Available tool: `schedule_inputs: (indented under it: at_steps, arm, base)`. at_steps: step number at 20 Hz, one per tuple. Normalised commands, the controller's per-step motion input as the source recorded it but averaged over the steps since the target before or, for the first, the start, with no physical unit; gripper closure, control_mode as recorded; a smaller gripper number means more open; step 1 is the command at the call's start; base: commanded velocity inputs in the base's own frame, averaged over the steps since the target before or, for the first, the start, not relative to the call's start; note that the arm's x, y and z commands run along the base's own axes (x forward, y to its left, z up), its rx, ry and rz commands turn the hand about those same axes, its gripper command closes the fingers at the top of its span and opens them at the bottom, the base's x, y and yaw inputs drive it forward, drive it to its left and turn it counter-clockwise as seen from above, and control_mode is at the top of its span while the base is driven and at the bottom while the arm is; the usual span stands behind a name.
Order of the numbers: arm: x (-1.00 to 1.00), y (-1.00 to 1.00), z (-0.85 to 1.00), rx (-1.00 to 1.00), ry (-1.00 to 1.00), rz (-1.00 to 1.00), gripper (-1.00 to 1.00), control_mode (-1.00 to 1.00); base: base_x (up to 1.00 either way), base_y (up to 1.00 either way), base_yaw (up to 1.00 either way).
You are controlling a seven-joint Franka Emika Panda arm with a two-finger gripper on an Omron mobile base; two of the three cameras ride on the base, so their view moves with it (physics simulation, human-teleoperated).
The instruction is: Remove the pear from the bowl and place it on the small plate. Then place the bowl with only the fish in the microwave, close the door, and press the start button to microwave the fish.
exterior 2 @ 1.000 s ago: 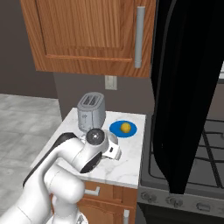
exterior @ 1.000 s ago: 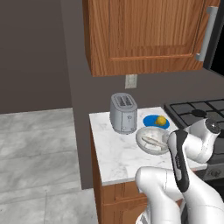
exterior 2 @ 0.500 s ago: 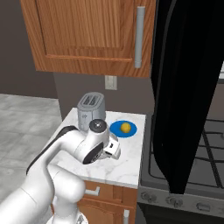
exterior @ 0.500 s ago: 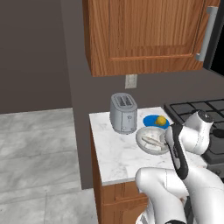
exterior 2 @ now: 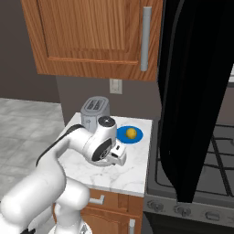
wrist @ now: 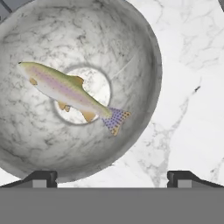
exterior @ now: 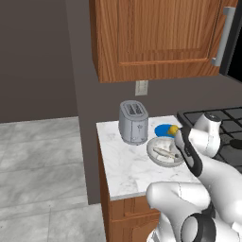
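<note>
The pear sits on the small blue plate at the back of the counter. In front of the plate stands the pale bowl, and the fish lies alone across its middle. My gripper hangs open above the bowl's near rim, one fingertip to each side, with nothing between them. In the right base view my arm covers the bowl. The microwave's black door stands swung open at the right.
A silver toaster stands at the back left of the marble counter. A black stove adjoins the counter on the right. Brown wooden cabinets hang overhead.
My wrist and forearm have lifted and swung a little toward the right over the bowl. The jaws stay open. Pear, plate and bowl have not moved.
</note>
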Motion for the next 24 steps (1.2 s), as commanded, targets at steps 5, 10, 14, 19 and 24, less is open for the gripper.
schedule_inputs:
  at_steps: [5, 10, 14, 19, 24]
  arm:
    - [0.26, 0.0, -0.14, 0.05, 0.03, 0.0, -1.0, -1.0]
    - [0.3, -0.06, -0.19, 0.06, 0.01, 0.0, -1.0, -1.0]
    - [0.31, -0.17, -0.21, 0.07, 0.04, 0.0, -1.0, -1.0]
    - [0.17, -0.24, -0.22, 0.07, 0.03, 0.0, -1.0, -1.0]
    - [0.15, -0.17, -0.2, 0.04, 0.03, 0.0, -1.0, -1.0]
  base:
    - [0.0, 0.0, 0.0]
    - [0.0, 0.0, 0.0]
    - [0.0, 0.0, 0.0]
    - [0.0, 0.0, 0.0]
    - [0.0, 0.0, 0.0]
